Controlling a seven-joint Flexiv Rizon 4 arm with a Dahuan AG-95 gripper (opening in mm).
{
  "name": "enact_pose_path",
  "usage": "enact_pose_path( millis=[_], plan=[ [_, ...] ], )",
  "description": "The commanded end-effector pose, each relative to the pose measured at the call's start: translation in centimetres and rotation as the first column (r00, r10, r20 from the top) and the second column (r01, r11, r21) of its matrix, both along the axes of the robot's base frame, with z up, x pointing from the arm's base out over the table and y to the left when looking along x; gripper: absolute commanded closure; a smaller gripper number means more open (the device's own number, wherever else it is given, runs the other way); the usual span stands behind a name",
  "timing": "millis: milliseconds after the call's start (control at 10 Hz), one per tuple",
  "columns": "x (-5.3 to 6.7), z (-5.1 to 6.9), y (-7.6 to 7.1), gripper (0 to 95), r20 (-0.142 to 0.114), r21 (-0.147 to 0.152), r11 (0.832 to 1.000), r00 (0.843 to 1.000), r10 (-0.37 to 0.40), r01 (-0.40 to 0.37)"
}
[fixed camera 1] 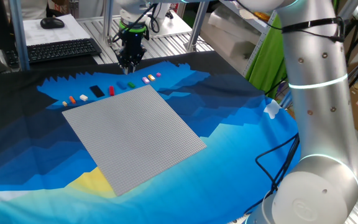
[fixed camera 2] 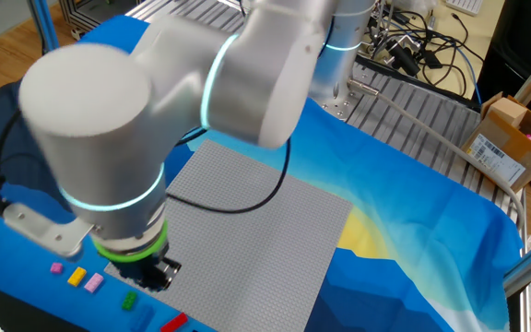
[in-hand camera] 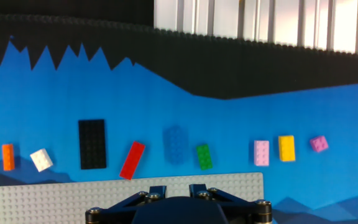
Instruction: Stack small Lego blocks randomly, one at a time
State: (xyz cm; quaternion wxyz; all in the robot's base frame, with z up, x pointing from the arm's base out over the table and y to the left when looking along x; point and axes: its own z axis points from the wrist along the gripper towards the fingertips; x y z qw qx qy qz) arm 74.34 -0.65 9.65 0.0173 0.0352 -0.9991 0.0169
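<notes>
Gripper [fixed camera 1: 130,65]: hanging above the row of bricks at the baseplate's far edge; fingertips hidden in all three views, so open or closed cannot be told; nothing seen held.
Gripper housing [in-hand camera: 179,208]: at 6 o'clock in the hand view, dark, with the grey plate just behind it.
Small Lego blocks: lying loose in a row on the blue cloth, apart from one another, none stacked.
Red brick [in-hand camera: 132,160]: tilted, at 11 o'clock of the housing, just beside the black piece.
Blue brick [in-hand camera: 176,144]: near frame centre, hard to tell from the cloth.
Green brick [in-hand camera: 204,156]: just at 3 o'clock of the blue brick.
Pink brick [in-hand camera: 261,152]: upright, at 3 o'clock of the green one.
Yellow brick [in-hand camera: 286,148]: just beside the pink brick.
Purple brick [in-hand camera: 319,144]: last at the 3 o'clock end, slightly tilted.
White brick [in-hand camera: 41,160]: tilted, at 9 o'clock of the black piece.
Orange brick [in-hand camera: 8,157]: upright, further toward 9 o'clock.
Black flat piece [in-hand camera: 92,144]: larger, upright rectangle between white and red bricks.
Grey baseplate [fixed camera 1: 134,137]: bare, on the cloth [fixed camera 1: 241,143].
</notes>
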Motion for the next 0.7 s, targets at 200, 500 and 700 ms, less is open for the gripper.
enact_pose_path(
  millis=[200, 500, 700],
  plan=[
    [0.56, -0.07, 0.07, 76.0, -0.035, -0.006, 0.999, 0.998, -0.046, 0.046],
    [0.56, -0.07, 0.07, 76.0, -0.048, -0.014, 1.0, 0.999, -0.006, 0.005],
    [0.56, -0.07, 0.07, 57.0, -0.04, -0.028, 0.999, 0.999, 0.017, -0.018]
  ],
)
